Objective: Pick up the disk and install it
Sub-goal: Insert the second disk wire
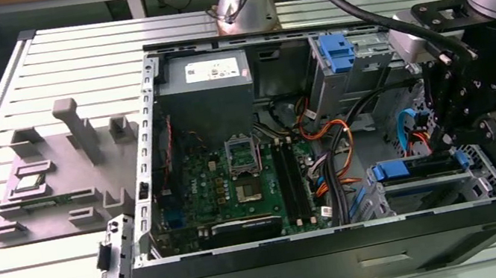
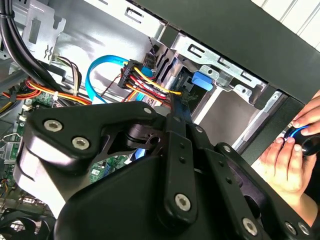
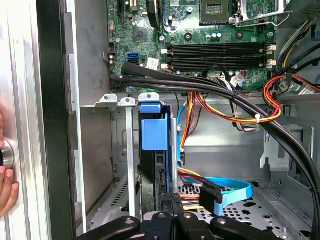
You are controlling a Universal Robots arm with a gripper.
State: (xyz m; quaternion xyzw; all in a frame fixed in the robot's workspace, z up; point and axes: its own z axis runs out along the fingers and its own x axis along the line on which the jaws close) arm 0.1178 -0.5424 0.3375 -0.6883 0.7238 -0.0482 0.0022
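Observation:
The disk (image 1: 422, 168) lies in the drive cage (image 1: 480, 168) at the near corner of the open computer case, on the exterior view's right. In the first wrist view the disk (image 3: 152, 170) shows edge-on in its slot, its blue rail tab (image 3: 154, 131) at the far end. My gripper (image 1: 449, 149) reaches down into the case at the disk's end. Its black fingertips (image 3: 171, 199) stand close together right at the disk's near end, narrower than the disk. In the second wrist view the gripper (image 2: 176, 107) shows its linkages drawn in, pointing into the cage.
Orange, red and black cables (image 3: 235, 107) and a blue data cable (image 3: 230, 190) run beside the cage. The motherboard (image 1: 234, 179) fills the case's middle, the power supply (image 1: 207, 74) the back. A person's hand (image 2: 292, 155) rests outside the case wall. Grey fixtures (image 1: 53, 179) stand on the table.

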